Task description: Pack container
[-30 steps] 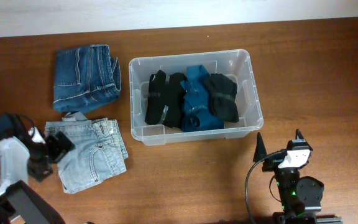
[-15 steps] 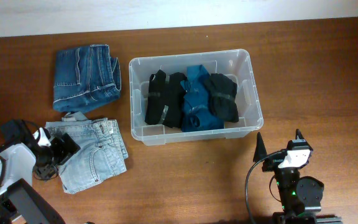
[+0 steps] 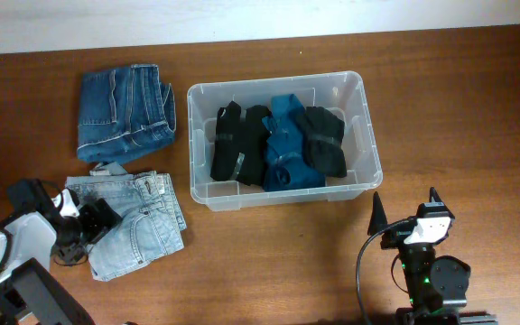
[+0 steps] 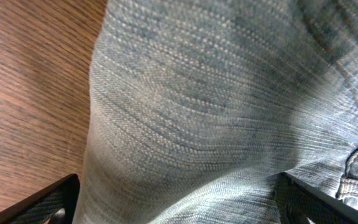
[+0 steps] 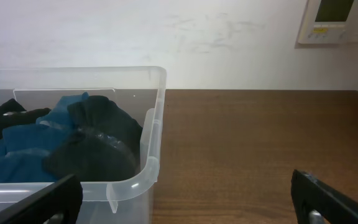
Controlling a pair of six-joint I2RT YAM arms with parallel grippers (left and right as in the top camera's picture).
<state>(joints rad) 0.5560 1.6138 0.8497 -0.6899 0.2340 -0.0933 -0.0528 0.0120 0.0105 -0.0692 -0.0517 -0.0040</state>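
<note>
**While your right arm idles, the left one is down on the pale jeans**

From overhead you see the container (image 3: 374, 155) in the middle of the table (image 3: 477, 90). It holds folded black clothes (image 3: 237, 144), a blue garment (image 3: 287, 149) and another black bundle (image 3: 325, 140). The right wrist view shows what the top view does not: the container's (image 5: 151, 155) clear wall and rounded corner from the side, with the clothes piled below its rim.

Left of the container lie dark jeans (image 3: 125, 113), and nearer you the pale jeans (image 3: 147, 226).

Your left gripper (image 3: 97, 221) sits over the pale jeans' left part. Only the left wrist view shows that the left gripper (image 4: 179, 205) is spread wide, with a hump of pale jeans (image 4: 197, 93) between its fingers. Nothing is pinched, and you cannot tell whether the tips touch the cloth.

Your right gripper (image 3: 404, 200) stands close by the container's near corner. The right gripper (image 5: 185, 202) is wide apart and holds nothing.
</note>
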